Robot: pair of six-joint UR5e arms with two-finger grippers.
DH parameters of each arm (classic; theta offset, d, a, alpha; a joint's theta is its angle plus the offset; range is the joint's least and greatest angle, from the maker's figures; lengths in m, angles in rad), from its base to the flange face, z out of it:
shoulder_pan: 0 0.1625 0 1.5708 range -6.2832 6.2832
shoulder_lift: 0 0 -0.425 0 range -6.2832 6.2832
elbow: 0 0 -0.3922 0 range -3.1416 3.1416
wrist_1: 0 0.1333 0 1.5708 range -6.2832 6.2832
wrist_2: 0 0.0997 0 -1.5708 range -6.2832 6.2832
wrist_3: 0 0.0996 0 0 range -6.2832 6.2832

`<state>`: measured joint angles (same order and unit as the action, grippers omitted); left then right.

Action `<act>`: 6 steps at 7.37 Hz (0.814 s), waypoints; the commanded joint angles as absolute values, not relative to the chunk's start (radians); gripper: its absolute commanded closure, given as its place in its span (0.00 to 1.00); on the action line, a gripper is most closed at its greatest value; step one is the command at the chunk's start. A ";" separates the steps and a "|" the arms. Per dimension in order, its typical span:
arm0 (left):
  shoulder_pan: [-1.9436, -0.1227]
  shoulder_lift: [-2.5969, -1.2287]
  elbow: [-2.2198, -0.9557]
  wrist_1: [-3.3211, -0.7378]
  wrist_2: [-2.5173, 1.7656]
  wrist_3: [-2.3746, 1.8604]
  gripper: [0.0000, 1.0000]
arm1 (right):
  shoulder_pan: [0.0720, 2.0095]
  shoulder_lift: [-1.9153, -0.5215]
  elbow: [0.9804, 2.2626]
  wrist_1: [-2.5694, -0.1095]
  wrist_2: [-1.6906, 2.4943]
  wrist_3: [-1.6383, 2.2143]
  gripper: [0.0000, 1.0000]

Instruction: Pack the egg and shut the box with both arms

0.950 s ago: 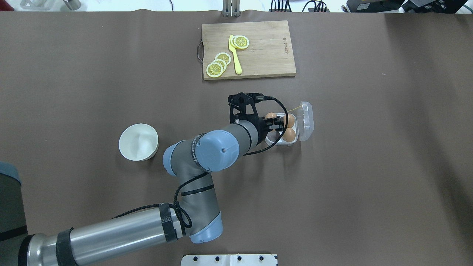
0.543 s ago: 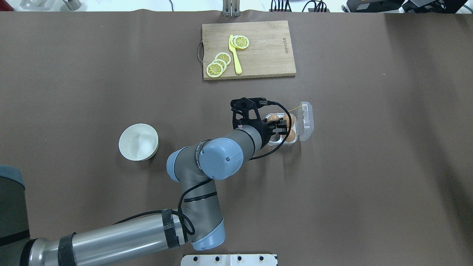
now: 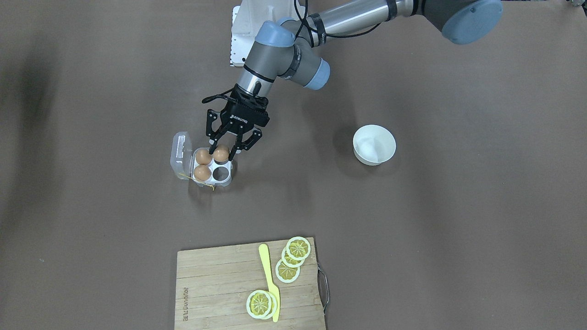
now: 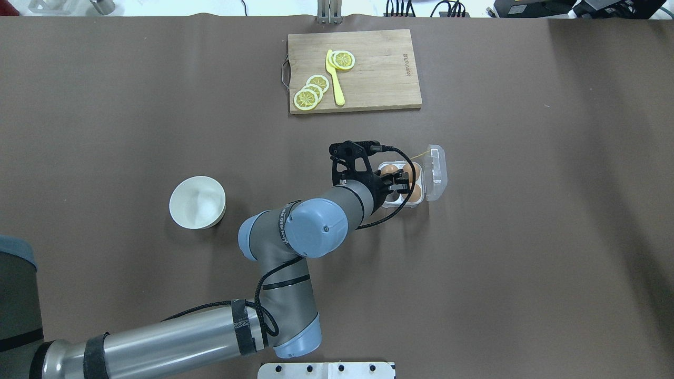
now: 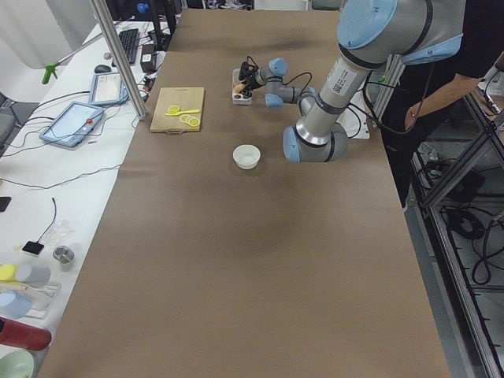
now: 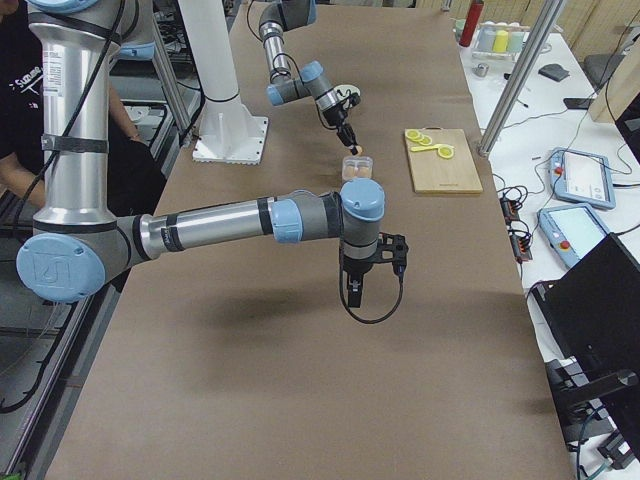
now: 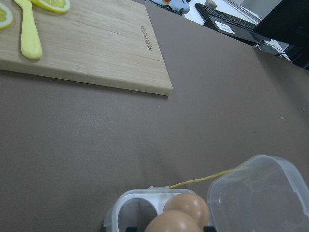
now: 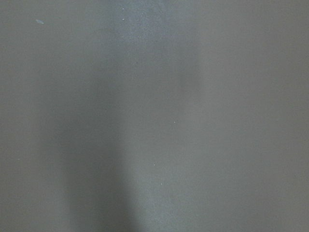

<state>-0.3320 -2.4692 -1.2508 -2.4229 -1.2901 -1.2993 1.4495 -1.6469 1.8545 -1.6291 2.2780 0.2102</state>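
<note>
- At the bottom edge of the overhead view, the white base plate [image 4: 326, 370] sits on the brown table [image 4: 526, 210].
- The left arm [image 4: 287, 231] enters from the lower left of that view and reaches up toward the middle of the frame.
- In the exterior right view the right arm [image 6: 220, 222] stretches across the centre. The right gripper [image 6: 352, 300] points down above bare table, well apart from everything else. I cannot tell whether it is wide or closed, and its wrist camera shows only the brown surface.
- A round white bowl [image 4: 197, 202] stands left of centre in the overhead view, well apart from the box.
- In the front-facing view the left gripper [image 3: 222, 154] hangs left of centre, with its fingers drawn in narrow on either side of the egg [image 3: 220, 152], which they grip.
- The egg is at the upper right corner of the box [image 3: 228, 179] in that view. I cannot tell whether it already rests in a cell.
- The box lies flat on the table with its clear lid [image 3: 179, 151] folded open to the left of the frame.
- Two other brown eggs [image 3: 202, 156] fill the two cells beside the lid, and the lower right cell [image 3: 222, 173] is vacant.
- A thin yellow string [image 3: 185, 175] trails from the box's lower left corner.
- At the top centre of the overhead view lies a wooden cutting board [image 4: 379, 79]. It carries lemon slices [image 4: 306, 99] and a yellow knife [image 4: 336, 84].
</note>
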 commanded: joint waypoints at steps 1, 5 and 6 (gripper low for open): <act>-0.331 -2.470 -1.253 -2.424 -1.290 -1.299 0.17 | 1.450 -1.646 1.855 -1.629 2.276 0.210 0.00; -0.334 -2.468 -1.258 -2.425 -1.284 -1.295 0.12 | 1.451 -1.643 1.855 -1.629 2.276 0.210 0.00; -0.342 -2.450 -1.279 -2.425 -1.290 -1.249 0.12 | 1.451 -1.635 1.861 -1.629 2.281 0.210 0.00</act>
